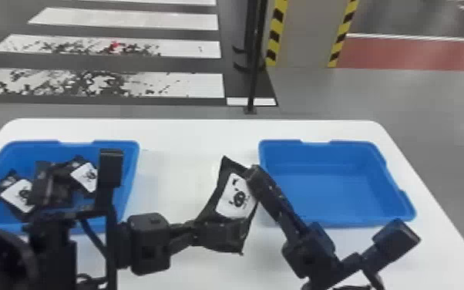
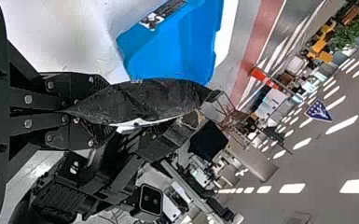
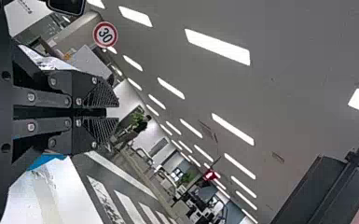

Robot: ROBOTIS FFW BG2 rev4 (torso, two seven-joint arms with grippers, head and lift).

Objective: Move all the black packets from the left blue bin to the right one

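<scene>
— Handling which step here?
— Likely midway through transferring one black packet (image 1: 236,196): holding it just left of the right blue bin (image 1: 327,193), pinching its lower part with the left gripper (image 2: 103,108).
— Doing what with the right gripper (image 3: 114,112)?
— Holding it beside the packet, at that bin's left edge, pressing its two fingers nearly together, not clearly gripping anything. Not managing to tell about any touching.
— Needing what next?
— Possibly passing the packet over: closing the right gripper's fingers on the upper edge while releasing with the left. Otherwise, carrying it directly rightward. Either way, clearing the right bin's rim, lowering, letting go inside.
— Finishing after that?
— Hardly. Seeing several more black packets (image 1: 19,194) in the left blue bin (image 1: 19,150), well to the left of the right one, needing the same trip.
</scene>
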